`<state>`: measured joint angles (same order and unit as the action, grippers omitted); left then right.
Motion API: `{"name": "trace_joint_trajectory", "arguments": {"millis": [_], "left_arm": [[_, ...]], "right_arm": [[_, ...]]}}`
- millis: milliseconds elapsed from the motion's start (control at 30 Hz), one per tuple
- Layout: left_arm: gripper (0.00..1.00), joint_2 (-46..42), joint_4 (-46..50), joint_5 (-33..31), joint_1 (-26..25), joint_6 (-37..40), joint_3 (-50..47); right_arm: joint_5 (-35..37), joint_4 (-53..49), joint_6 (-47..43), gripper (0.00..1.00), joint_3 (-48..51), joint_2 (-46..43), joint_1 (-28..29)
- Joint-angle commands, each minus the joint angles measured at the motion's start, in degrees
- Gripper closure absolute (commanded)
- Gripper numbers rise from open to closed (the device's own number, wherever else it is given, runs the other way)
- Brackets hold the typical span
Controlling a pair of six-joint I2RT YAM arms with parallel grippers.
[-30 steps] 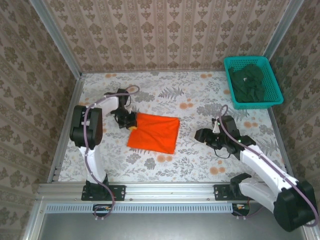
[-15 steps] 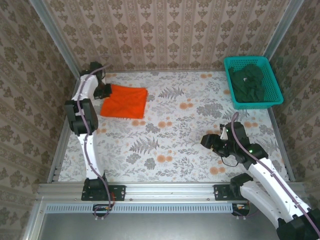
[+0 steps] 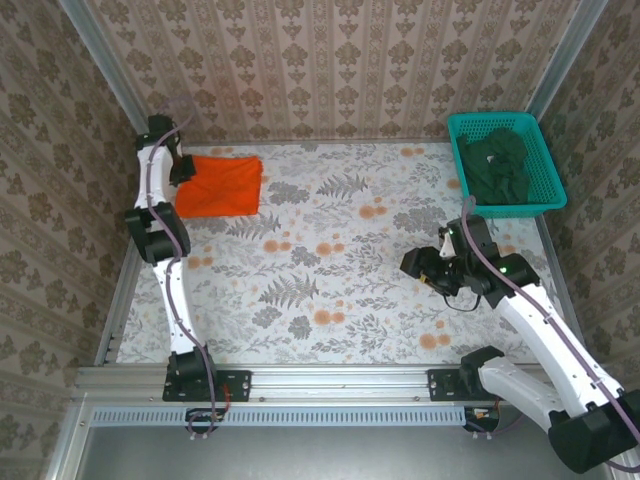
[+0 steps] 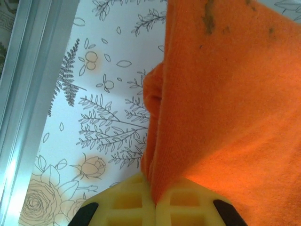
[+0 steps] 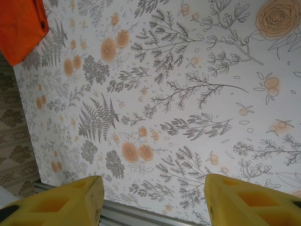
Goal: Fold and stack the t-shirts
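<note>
Pincer [image 4: 155,200] pinches orange t-shirt [image 4: 225,108] (folded edge).

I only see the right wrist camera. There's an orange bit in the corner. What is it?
Observer: It's the orange t-shirt, folded and lying at the far left corner of the table.
Operator: Is anybody holding it?
Observer: Yes, the left gripper is shut on its edge, pinching the cloth between the yellow pads.
Operator: Where are the other shirts?
Observer: The dark green t-shirts are bunched in the teal basket at the far right corner.
</note>
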<state>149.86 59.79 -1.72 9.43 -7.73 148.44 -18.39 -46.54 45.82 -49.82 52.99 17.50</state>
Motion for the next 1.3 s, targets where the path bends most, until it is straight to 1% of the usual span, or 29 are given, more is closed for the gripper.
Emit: {"name": "trace_joint_trajectory", "arguments": {"millis": [0, 200, 333, 367, 400, 433, 467, 500, 600, 633, 667, 767, 833, 933, 967, 1000, 1033, 1067, 1133, 1167, 1233, 1267], "left_arm": [[1.0, 2.0, -1.9, 0.1, 1.5, 1.0, 3.2], [1.0, 1.8, -4.0, -2.1, 2.3, 2.4, 3.9], [1.0, 1.4, -4.2, -3.1, 2.9, 2.1, 3.8], [0.99, 1.3, -4.2, -3.2, 3.0, 2.2, 3.8], [0.96, 1.3, -3.9, -3.4, 3.0, 2.3, 3.8], [0.9, 1.2, -3.8, -3.3, 3.0, 2.3, 3.7], [0.76, 0.8, -3.4, -2.8, 3.1, 2.2, 3.5], [0.57, 0.1, -3.0, -2.6, 3.0, 1.9, 3.3], [0.23, -4.0, -2.2, -2.5, 2.6, 0.9, 1.4], [0.07, -5.7, -2.2, -2.5, 2.5, 0.5, 0.5], [0.0, -7.8, -2.0, -2.6, 2.2, -0.3, -0.1], [0.0, -15.5, -1.6, -4.2, 0.6, -3.0, -3.6], [0.0, -23.6, -4.6, -4.8, -1.3, -4.9, -11.2], [0.0, -38.4, -15.1, -5.2, -6.0, -7.3, -30.5], [0.0, -43.7, -19.4, -5.0, -7.7, -9.2, -37.6], [0.0, -48.5, -23.2, -4.5, -9.5, -11.9, -44.7], [0.0, -52.5, -27.1, -4.4, -11.3, -14.5, -51.1], [0.0, -57.2, -32.4, -4.0, -13.9, -16.5, -59.1], [0.0, -64.5, -41.4, -5.2, -19.2, -19.3, -72.5], [0.0, -67.8, -44.6, -6.8, -21.9, -20.5, -78.2], [0.0, -73.5, -49.0, -10.6, -26.5, -23.9, -87.9], [0.01, -76.9, -50.3, -13.5, -28.7, -25.1, -92.4]], "right_arm": [[0.7, -1.7, -0.1, 0.4, -2.0, 2.1, -0.3], [0.4, -0.8, -0.6, 0.4, -4.6, 5.9, -0.3], [0.5, -0.1, -0.5, 0.4, -5.0, 6.2, -0.3], [0.5, 0.1, -0.4, 0.4, -4.8, 6.0, -0.3], [0.5, 0.3, -0.3, 0.4, -4.5, 5.8, -0.3], [0.5, 0.5, -0.2, 0.4, -4.3, 5.7, -0.3], [0.4, 0.8, -0.1, 0.4, -4.1, 5.5, -0.3], [0.5, 1.1, -0.1, 0.4, -4.0, 5.5, -0.3], [1.4, 1.9, -0.7, 0.4, -4.2, 5.1, -0.3], [2.0, 2.0, -1.0, 0.4, -4.3, 4.9, -0.3], [3.0, 2.0, -1.4, 0.39, -4.6, 4.7, -0.3], [7.6, 1.4, -3.0, 0.39, -5.6, 3.6, -0.3], [11.8, 1.1, -3.9, 0.39, -6.2, 2.5, -0.4], [19.7, 1.4, -5.1, 0.37, -5.8, 0.0, -0.4], [22.2, 2.0, -5.9, 0.25, -5.2, -1.1, -0.5], [24.8, 2.7, -6.7, 0.23, -4.3, -2.3, -0.6], [26.9, 3.4, -7.3, 0.05, -3.5, -3.3, -0.6], [29.3, 4.2, -8.2, 0.01, -2.4, -4.5, -0.7], [33.6, 5.6, -10.0, 0.01, -0.3, -6.6, -0.7], [36.4, 5.9, -10.7, 0.01, 0.7, -7.6, -0.7], [41.3, 7.2, -12.4, 0.0, 2.6, -9.3, -0.8], [42.9, 8.8, -14.0, 0.0, 4.1, -10.4, -0.8]]}}
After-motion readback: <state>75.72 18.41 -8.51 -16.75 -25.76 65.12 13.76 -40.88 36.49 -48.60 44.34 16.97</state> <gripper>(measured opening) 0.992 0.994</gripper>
